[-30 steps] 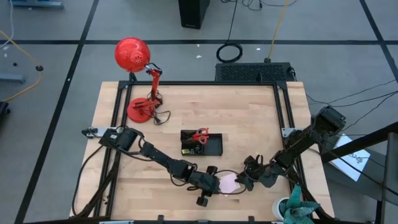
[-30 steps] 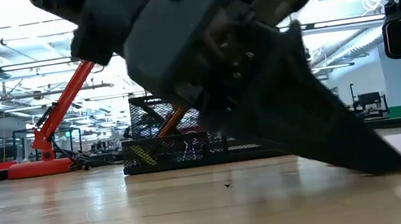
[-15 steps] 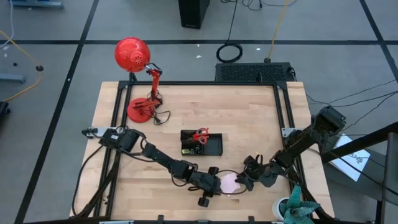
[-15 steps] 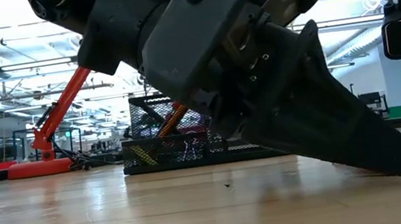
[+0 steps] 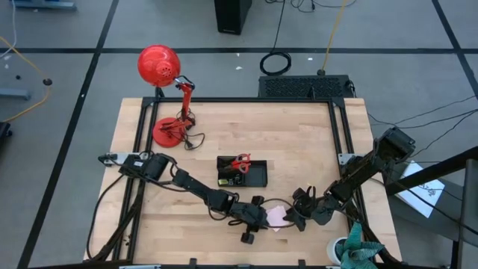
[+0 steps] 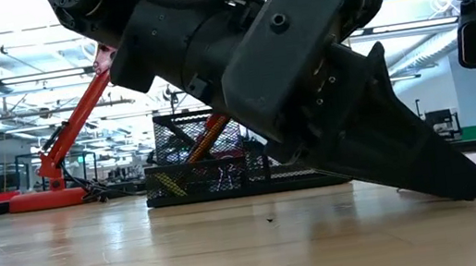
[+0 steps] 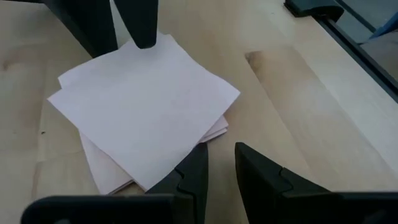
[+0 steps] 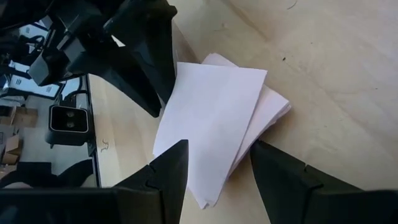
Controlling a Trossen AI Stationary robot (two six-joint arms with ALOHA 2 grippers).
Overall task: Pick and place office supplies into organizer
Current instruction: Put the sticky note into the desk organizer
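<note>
Pale pink sticky-note pad (image 7: 146, 112) lies flat on the wooden table (image 5: 299, 142) near its front edge, corners toward both arms, bearing no readable writing. Left gripper (image 7: 217, 163) and right gripper (image 8: 214, 163), both spread, flank it without pinching.

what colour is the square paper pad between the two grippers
Pale pink-white sticky-note pad, clearest in the left wrist view.

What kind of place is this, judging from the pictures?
Probably a robotics lab or workshop: a wooden table stands on a grey floor marked with black tape lines, cables lie loose on it, and the low view shows a large hall with ceiling trusses.
</note>
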